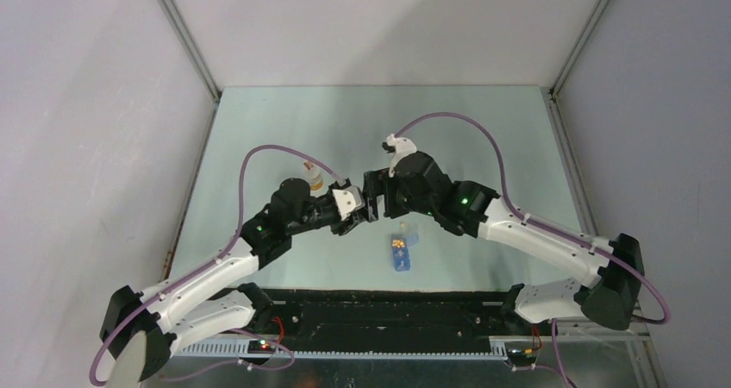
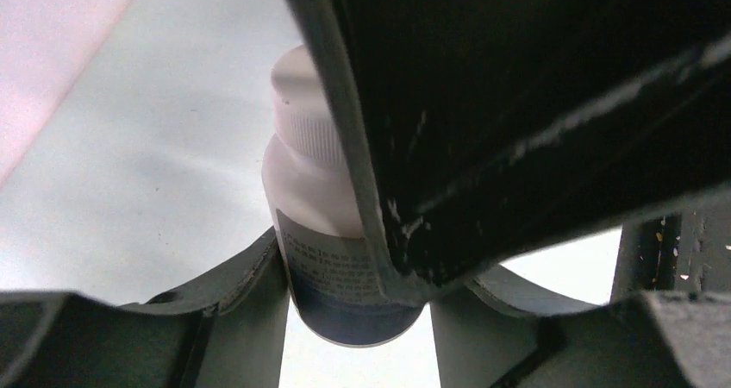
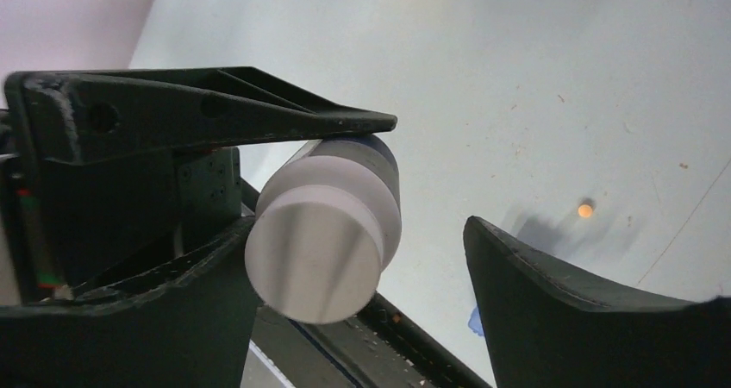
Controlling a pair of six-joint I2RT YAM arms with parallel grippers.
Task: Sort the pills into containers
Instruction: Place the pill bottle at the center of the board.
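Observation:
My left gripper [image 1: 355, 214] [image 2: 360, 312] is shut on a white-capped bottle [image 2: 315, 207] and holds it level above the table. My right gripper [image 1: 372, 197] [image 3: 358, 250] faces it, open, its fingers on either side of the white cap [image 3: 315, 254]. The cap lies close to one finger, and the other finger [image 3: 552, 310] stands well clear of it. The blue pill box [image 1: 402, 254] with the containers lies near the front edge, with orange pills [image 1: 399, 245] in one compartment. One loose pill [image 3: 585, 209] lies on the table.
A small amber bottle [image 1: 315, 179] stands behind the left arm. The black rail [image 1: 379, 315] of the arm bases runs along the near edge. Grey walls close in the table on the left, right and back.

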